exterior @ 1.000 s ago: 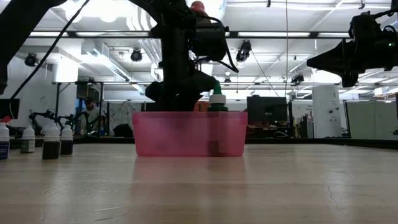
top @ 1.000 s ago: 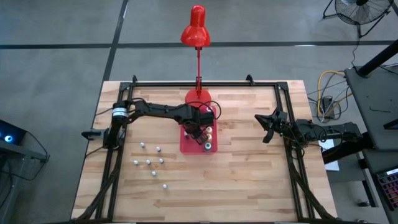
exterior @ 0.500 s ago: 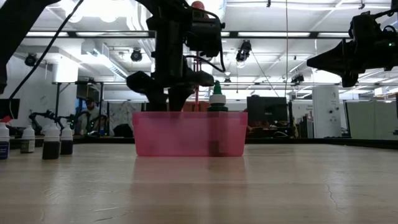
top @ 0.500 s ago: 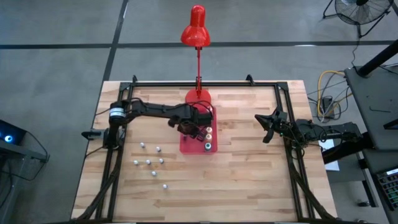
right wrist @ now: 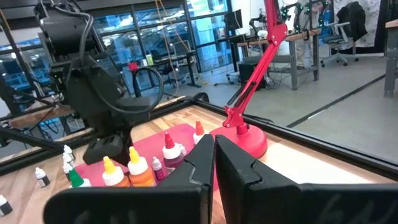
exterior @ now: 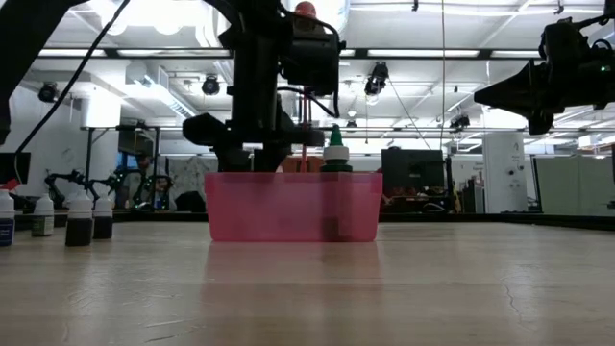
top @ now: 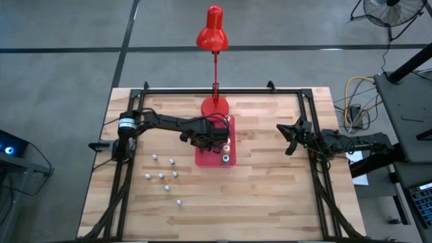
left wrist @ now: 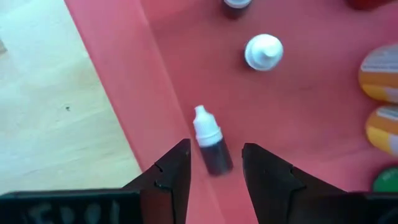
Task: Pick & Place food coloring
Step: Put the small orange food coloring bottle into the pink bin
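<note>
A: Start at your left. What do you see on the pale wooden plank worktop?

B: You have a loose cluster of small whitish-capped food coloring bottles standing on the bare wood, left of the flat red rectangular plastic tray. In the low view a few of them show at the far left edge as small dark-filled bottles.

A: And the left end effector?

B: You'll find it over the left part of the tray, reached in from the left side. Its two dark fingers are partly spread and grip nothing. Between them, on the tray floor, lies one small dark bottle with a white cap, on its side and not touched by either finger.

A: What else sits in the tray?

B: Another white-capped bottle stands upright farther in, and you can see larger bottles with orange, yellow, teal and pink caps standing together. The teal-capped one rises above the tray wall in the low view.

A: Behind the tray?

B: The round base of the red desk lamp, touching or just beside the tray's far end.

A: And on your right?

B: The right end effector hangs above the worktop's right side, well apart from the tray, its fingers pressed together on nothing.
</note>
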`<state>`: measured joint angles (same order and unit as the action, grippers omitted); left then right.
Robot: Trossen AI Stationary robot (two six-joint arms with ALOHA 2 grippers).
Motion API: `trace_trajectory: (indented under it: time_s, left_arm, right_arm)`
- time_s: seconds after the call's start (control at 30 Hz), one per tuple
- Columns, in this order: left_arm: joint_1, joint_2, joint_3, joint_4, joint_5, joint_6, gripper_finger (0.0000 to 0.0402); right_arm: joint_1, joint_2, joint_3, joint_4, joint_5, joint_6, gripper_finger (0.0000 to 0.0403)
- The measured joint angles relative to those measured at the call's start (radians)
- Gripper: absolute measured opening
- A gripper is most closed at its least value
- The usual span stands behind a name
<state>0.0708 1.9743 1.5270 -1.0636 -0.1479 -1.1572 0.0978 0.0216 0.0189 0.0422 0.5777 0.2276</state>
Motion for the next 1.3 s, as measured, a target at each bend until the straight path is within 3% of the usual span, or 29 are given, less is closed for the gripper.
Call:
trace_trajectory:
  time_s: [0.47, 1.3]
  left_arm:
    - [-0.002, 0.006, -0.076, 0.083, -0.039, -0.025, 0.0117]
    - [-0.009, 0.04, -0.074, 0.103, -0.051, -0.025, 0.0117]
  right_arm:
    - [0.0, 0.0, 0.0, 0.0, 0.0, 0.0, 0.0009]
    - [-0.001, 0.0, 0.0, 0.0, 0.0, 0.0, 0.0009]
